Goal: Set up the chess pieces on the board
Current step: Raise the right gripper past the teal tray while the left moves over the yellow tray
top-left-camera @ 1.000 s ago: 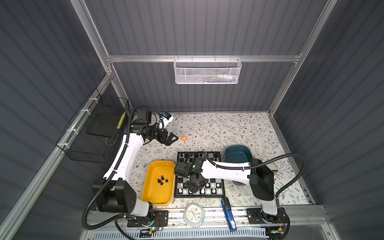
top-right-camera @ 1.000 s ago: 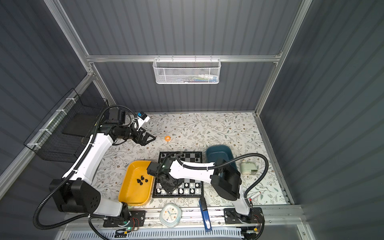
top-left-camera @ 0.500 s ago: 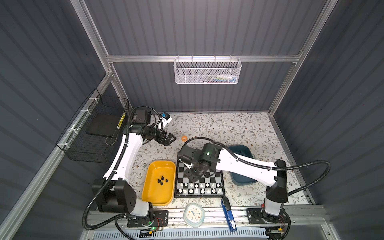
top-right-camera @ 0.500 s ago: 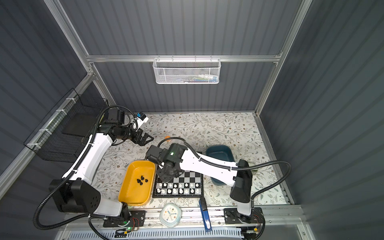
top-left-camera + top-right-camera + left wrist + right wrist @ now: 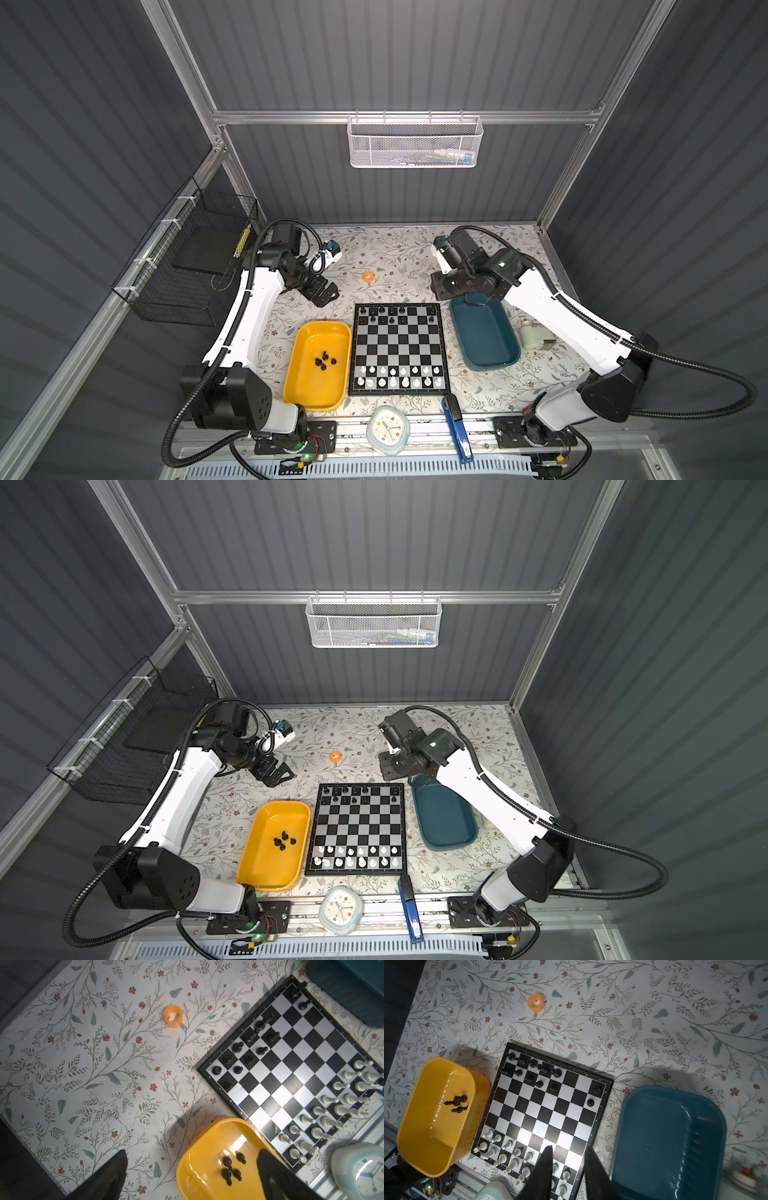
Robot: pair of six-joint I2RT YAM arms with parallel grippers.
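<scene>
Your left claw (image 5: 322, 293) hangs spread wide and empty over the flowered tablecloth (image 5: 390, 257), just past the far end of the yellow tray (image 5: 300, 376). Your right claw (image 5: 568, 1150) shows two dark tapered fingers parted only a little, with nothing between them. In both top views it hovers by the far end of the teal tray (image 5: 486, 345).

The board (image 5: 399, 349) is a flat square of glossy black and silver checks in a thin black frame. It lies between the two trays, with its edges square to the table front. White pieces (image 5: 399, 375) stand upright in two rows along its near edge. Black pieces (image 5: 382, 314) stand in part-filled rows along its far edge. Both trays are smooth, round-cornered plastic, and their long sides run front to back beside the board. Four loose black pieces (image 5: 325, 360) cluster in the yellow one.
</scene>
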